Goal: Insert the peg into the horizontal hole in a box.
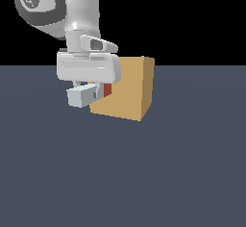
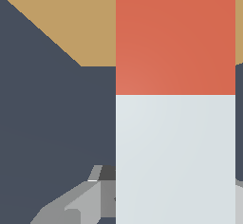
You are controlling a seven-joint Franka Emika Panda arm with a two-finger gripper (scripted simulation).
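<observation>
The tan box (image 1: 129, 89) stands on the dark floor. The peg (image 1: 81, 96) hangs level well above the floor, with its pale end toward the exterior view's left and its red end (image 1: 107, 90) against the box's left-hand face. My gripper (image 1: 92, 93) is shut on the peg's pale part, close to the red section. The hole is hidden behind the peg and my hand, so I cannot tell whether the red tip is inside it. The wrist view is filled by the peg (image 2: 175, 156) with its red end (image 2: 175, 38) over the box (image 2: 66, 14), and one finger (image 2: 88, 201) shows beside it.
The dark blue-grey floor (image 1: 144, 173) stretches around the box on all sides. Beyond its far edge there is only black background. The arm's wrist and link (image 1: 57, 5) rise above the gripper.
</observation>
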